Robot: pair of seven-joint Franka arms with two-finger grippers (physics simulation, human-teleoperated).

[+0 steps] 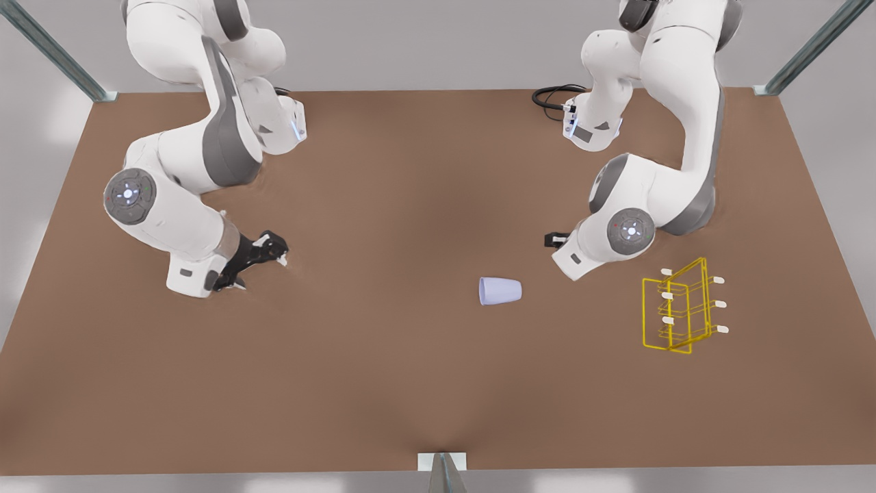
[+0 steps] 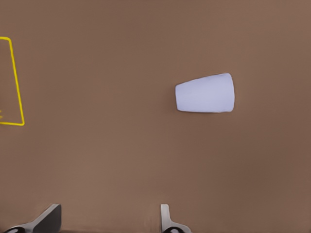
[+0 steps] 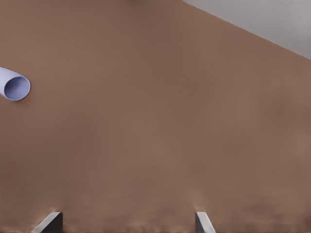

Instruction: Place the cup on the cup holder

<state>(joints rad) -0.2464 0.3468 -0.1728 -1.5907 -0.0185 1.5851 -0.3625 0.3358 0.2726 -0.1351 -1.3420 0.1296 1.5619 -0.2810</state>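
a lavender cup (image 1: pixel 500 290) lies on its side mid-worktop (image 1: pixel 383 383), nearer the front edge, so it needs grasping and righting. the yellow cup holder (image 1: pixel 679 307) stands well apart toward the side edge. left tool (image 2: pixel 106 221) and right tool (image 3: pixel 127 223) both hang wide, empty. nothing lies between cup and holder.

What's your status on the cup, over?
Left end effector open, above table short of cup. Right end effector open, waiting farther off. Cup on its side on table, apart from cup holder. Nothing between them.
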